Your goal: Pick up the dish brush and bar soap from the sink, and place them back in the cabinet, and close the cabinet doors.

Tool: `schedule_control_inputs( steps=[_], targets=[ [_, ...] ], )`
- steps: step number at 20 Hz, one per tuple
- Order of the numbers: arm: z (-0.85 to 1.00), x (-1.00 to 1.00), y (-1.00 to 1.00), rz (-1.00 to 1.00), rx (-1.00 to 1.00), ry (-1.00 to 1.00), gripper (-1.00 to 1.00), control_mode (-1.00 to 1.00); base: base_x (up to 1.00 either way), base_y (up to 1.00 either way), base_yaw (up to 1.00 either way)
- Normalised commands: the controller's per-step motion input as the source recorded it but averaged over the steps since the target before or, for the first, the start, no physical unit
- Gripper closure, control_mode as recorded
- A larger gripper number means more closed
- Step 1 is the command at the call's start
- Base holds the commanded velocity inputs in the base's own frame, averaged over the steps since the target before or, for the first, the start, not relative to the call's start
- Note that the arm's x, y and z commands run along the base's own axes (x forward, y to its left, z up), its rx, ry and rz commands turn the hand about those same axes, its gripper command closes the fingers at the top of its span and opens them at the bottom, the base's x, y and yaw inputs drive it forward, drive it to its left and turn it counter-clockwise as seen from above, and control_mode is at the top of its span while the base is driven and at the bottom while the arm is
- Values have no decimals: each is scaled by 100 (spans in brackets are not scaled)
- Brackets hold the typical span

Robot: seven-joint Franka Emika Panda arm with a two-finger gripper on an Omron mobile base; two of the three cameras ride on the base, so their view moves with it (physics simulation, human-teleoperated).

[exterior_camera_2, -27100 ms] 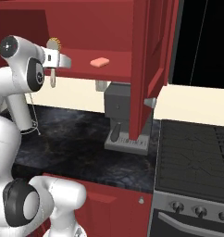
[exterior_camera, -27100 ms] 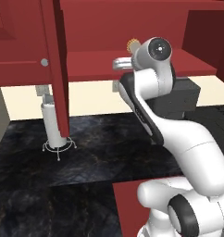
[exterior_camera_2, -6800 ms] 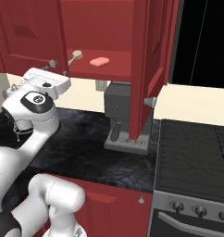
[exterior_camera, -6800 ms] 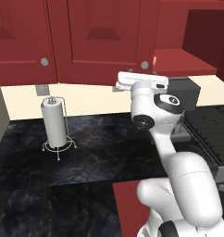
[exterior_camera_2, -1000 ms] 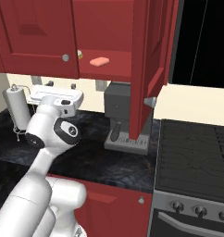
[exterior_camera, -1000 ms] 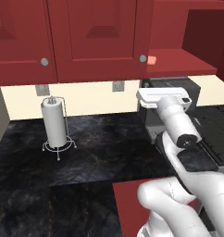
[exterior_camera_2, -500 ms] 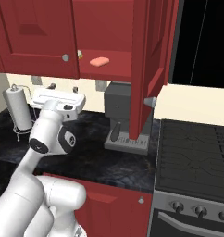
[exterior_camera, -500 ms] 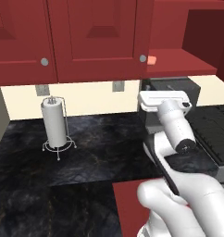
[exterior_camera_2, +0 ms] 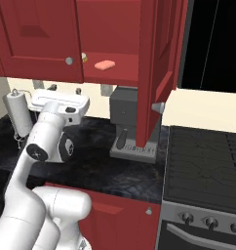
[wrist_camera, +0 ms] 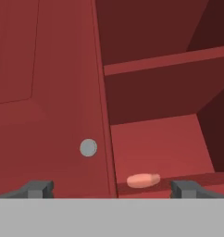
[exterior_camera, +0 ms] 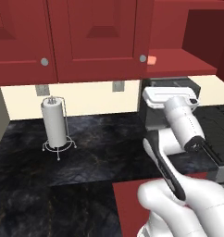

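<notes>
The pincer (wrist_camera: 111, 189) is spread wide and holds nothing; in the hand view its two dark tips stand far apart at the bottom, one before the closed door and one before the open cabinet. Between them, a little above, the soap (wrist_camera: 143, 180) lies flat on the lower shelf (wrist_camera: 164, 146), near its front edge and just beside the door's edge. The left door (wrist_camera: 49, 106) is shut, with its round silver knob (wrist_camera: 88, 147) close to that edge. Above the lower shelf a second shelf (wrist_camera: 169, 62) crosses the cabinet; nothing can be seen on it.

In the left base view the white hand (exterior_camera: 169, 96) sits below the cabinet (exterior_camera: 178, 60), in front of a grey machine on the worktop (exterior_camera: 100, 143). The soap shows as a small orange spot at the shelf's front corner, next to the knob of the shut door. A paper towel roll (exterior_camera: 54, 122) stands upright on a wire stand at the left of the worktop.

In the right base view the soap lies on the shelf in the open half of the cabinet. Behind the left door's edge, at the shelf, a small pale-yellow bit (exterior_camera_2: 84, 57) shows; whether it is the brush I cannot tell. The right door (exterior_camera_2: 156, 68) stands swung open toward the camera, its knob low on the edge, in front of the coffee machine (exterior_camera_2: 127, 122). A stove (exterior_camera_2: 207, 161) lies to the right.
</notes>
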Motion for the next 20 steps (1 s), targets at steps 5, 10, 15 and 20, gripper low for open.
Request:
schedule_control_inputs(
  steps=[5,10,15,20],
  targets=[
    [33,-34,0,0,0,8,-100,-100,0,0,0],
    [34,-39,0,0,0,9,-100,-100,0,0,0],
    [10,-41,-6,0,0,7,-100,-100,0,0,0],
    [0,-27,-11,0,0,7,-100,-100,0,0,0]
  ],
)
